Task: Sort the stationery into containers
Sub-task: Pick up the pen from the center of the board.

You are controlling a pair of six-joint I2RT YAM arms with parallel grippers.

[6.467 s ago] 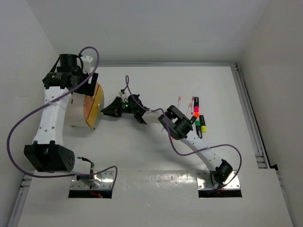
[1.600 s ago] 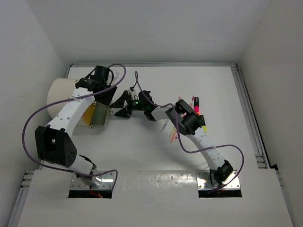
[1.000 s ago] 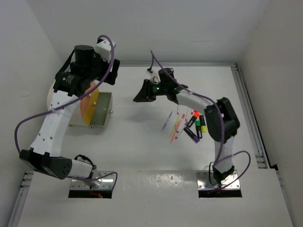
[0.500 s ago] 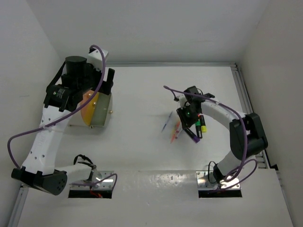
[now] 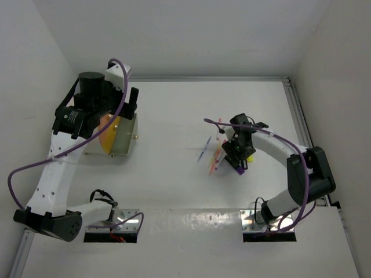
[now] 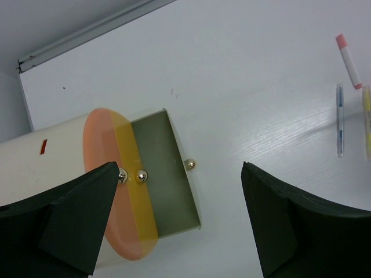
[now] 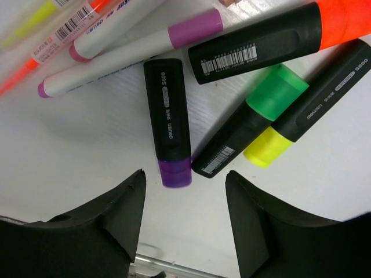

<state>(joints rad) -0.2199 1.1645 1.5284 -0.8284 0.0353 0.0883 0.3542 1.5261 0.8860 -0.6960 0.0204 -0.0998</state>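
**Right wrist view.** The right end effector is released, jaws apart and empty, poised above the purple-capped highlighter. The highlighter lies on the surface, with the green-capped highlighter just beside it and the thin pens nearby. It is probably light, rigid, smooth plastic that can roll or slip. The best hold looks to be across the black barrel at mid-length.

**Left wrist view.** The left end effector, also released and empty, hangs over the open greenish bin on the white drum.
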